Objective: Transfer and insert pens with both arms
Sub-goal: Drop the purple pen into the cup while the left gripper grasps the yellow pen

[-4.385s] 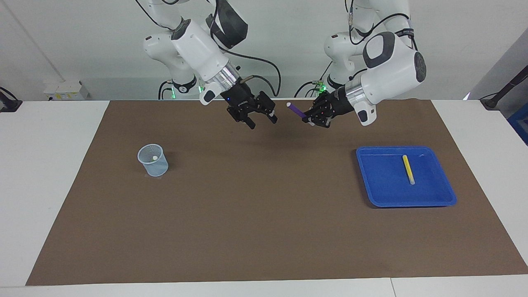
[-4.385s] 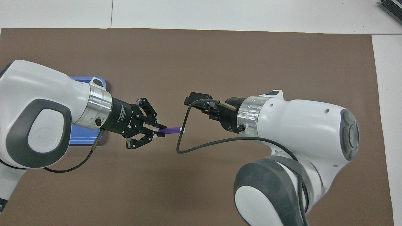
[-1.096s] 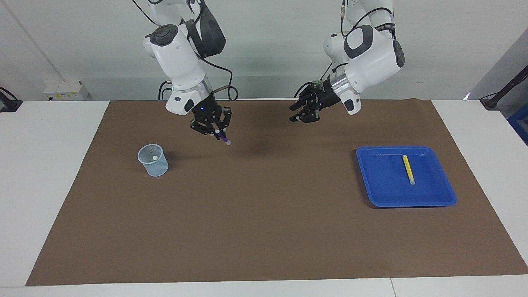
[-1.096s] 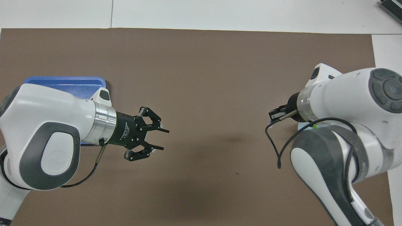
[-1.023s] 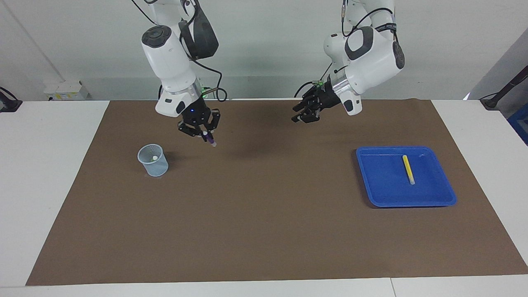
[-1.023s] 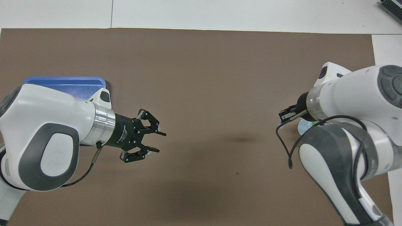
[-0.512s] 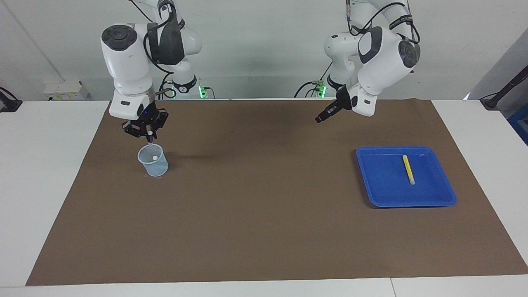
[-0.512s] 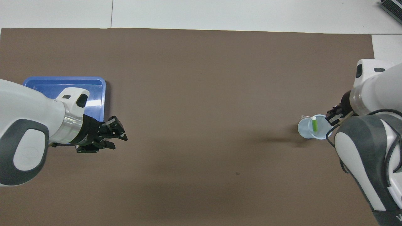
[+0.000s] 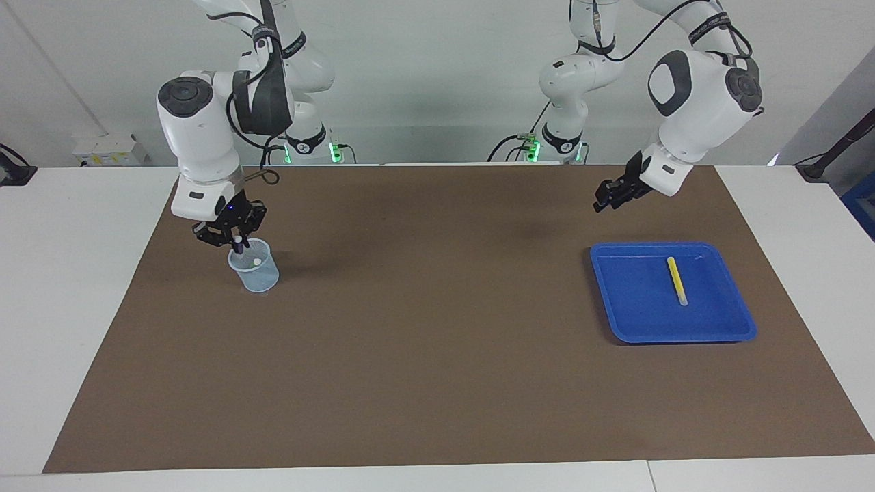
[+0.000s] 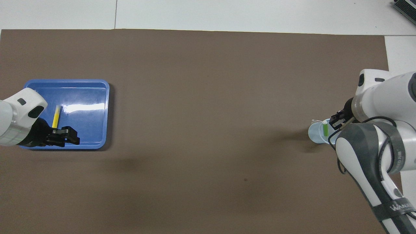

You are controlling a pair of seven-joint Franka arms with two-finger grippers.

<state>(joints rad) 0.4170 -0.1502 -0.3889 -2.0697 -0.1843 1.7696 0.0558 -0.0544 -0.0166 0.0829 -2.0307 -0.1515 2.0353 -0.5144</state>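
While the right gripper [image 9: 236, 240], pinching the purple pen [image 9: 238, 244], hangs at the cup's [image 9: 254, 268] rim, the left gripper [image 9: 606, 199], its spread untellable, is over the tray's [image 9: 742, 329] near edge, the yellow pen [image 9: 676, 280] lying twelve-to-six, toward five o'clock in the facing view.

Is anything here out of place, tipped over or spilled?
Nothing stands out. The cup stands upright with the green pen inside, and the yellow pen lies flat in the blue tray.

Purple pen [image 9: 238, 244] from left tool [image 9: 604, 201] to right tool [image 9: 237, 242], now over cup [image 9: 254, 268]; left tool near tray [image 9: 718, 332].
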